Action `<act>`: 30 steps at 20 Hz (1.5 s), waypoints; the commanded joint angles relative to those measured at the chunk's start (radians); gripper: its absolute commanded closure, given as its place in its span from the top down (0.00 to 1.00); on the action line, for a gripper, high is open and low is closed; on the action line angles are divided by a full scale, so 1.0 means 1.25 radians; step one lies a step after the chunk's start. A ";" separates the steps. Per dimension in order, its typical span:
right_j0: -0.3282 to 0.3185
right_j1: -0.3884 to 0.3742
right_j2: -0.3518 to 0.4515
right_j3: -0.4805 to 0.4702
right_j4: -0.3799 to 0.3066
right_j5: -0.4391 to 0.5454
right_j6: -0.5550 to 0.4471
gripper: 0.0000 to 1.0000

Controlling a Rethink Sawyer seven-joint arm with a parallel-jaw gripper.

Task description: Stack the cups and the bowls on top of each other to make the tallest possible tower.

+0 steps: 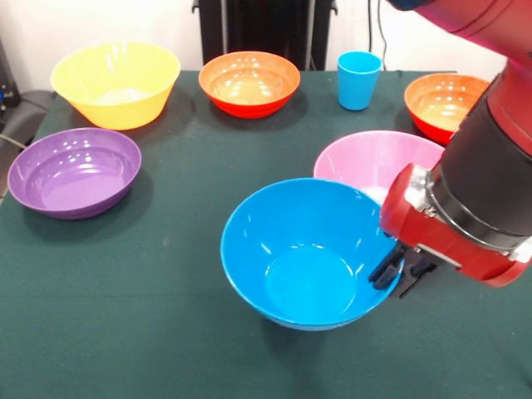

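Medium blue bowl (pixel 306 253), pincer (pixel 401 273) seemingly at rim

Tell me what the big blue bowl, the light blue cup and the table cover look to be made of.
Blue bowl: likely glossy moulded plastic; sharp white glints on a smooth, thin wall. Light blue cup: probably plastic too, smooth, with a duller sheen. Table cover: seems to be dark green matte cloth or felt; no reflections.
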 commanded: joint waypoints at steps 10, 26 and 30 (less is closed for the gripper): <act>0.166 -0.060 0.184 0.304 -0.149 -0.036 0.098 0.00; 0.113 -0.049 0.198 0.245 -0.183 -0.069 0.048 0.00; 0.088 -0.038 0.184 0.206 -0.168 -0.060 0.045 0.00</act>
